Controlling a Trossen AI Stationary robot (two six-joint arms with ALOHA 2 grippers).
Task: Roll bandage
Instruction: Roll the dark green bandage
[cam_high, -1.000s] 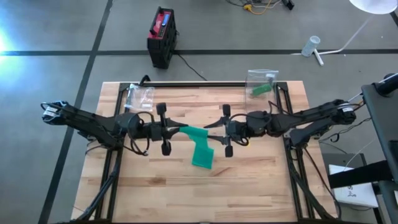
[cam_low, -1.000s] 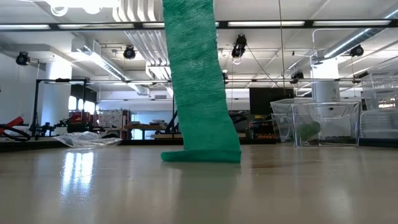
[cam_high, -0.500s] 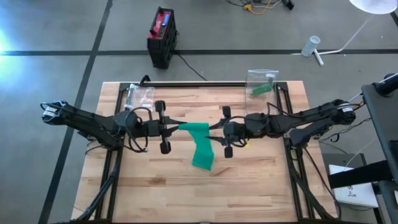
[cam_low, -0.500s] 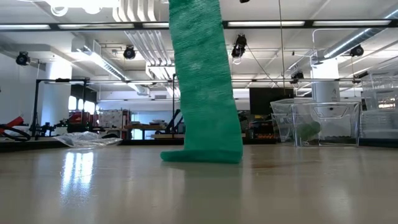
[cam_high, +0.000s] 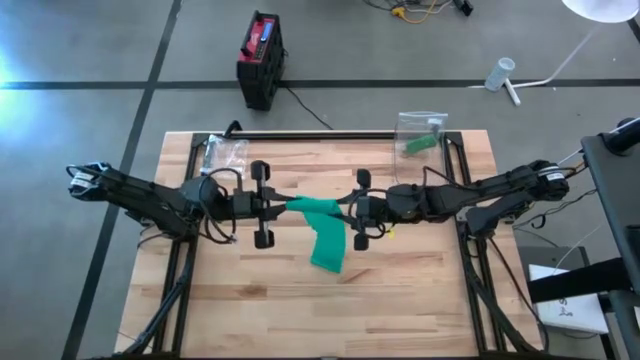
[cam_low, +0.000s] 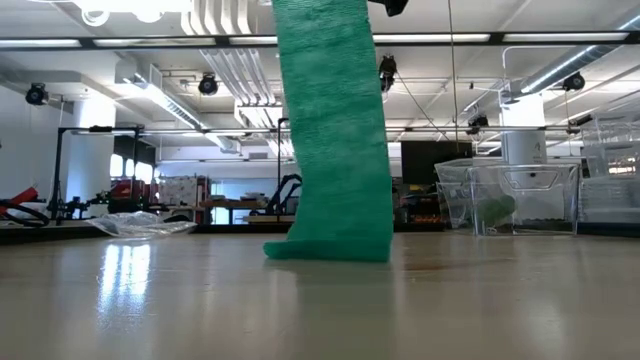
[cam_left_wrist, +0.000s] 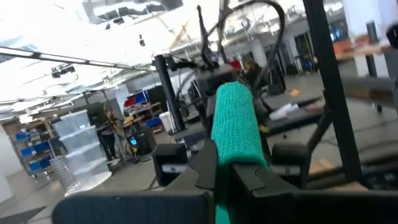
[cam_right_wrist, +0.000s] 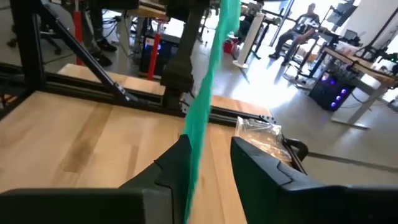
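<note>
A green bandage (cam_high: 325, 240) hangs as a wide strip (cam_low: 335, 130) from between my two grippers above the table's middle. Its lower end (cam_low: 325, 250) lies bunched on the wooden table (cam_high: 420, 300). My left gripper (cam_high: 283, 205) is shut on the bandage's upper, rolled end (cam_left_wrist: 233, 118). My right gripper (cam_high: 345, 210) faces it from the table's right. Its open fingers (cam_right_wrist: 177, 165) stand on either side of the strip (cam_right_wrist: 202, 124), which runs edge-on close to one finger; I cannot tell whether they touch. My left gripper pinches the bandage's rolled upper end (cam_left_wrist: 231, 152) between its two fingers, coming about level from the table's left. The roll sticks out past the fingertips. The strip hangs down from it, with its lower end on the table.
A clear plastic bag (cam_high: 225, 152) lies at the table's far left. Another bag (cam_high: 420, 135) with something green in it stands at the far right. A black bar (cam_high: 310, 135) runs along the far edge. The near half of the table is bare wood.
My right gripper has moved a little toward my left gripper, onto the strip's upper part. The hanging strip has shifted slightly sideways, while its lower end has stayed on the table.
</note>
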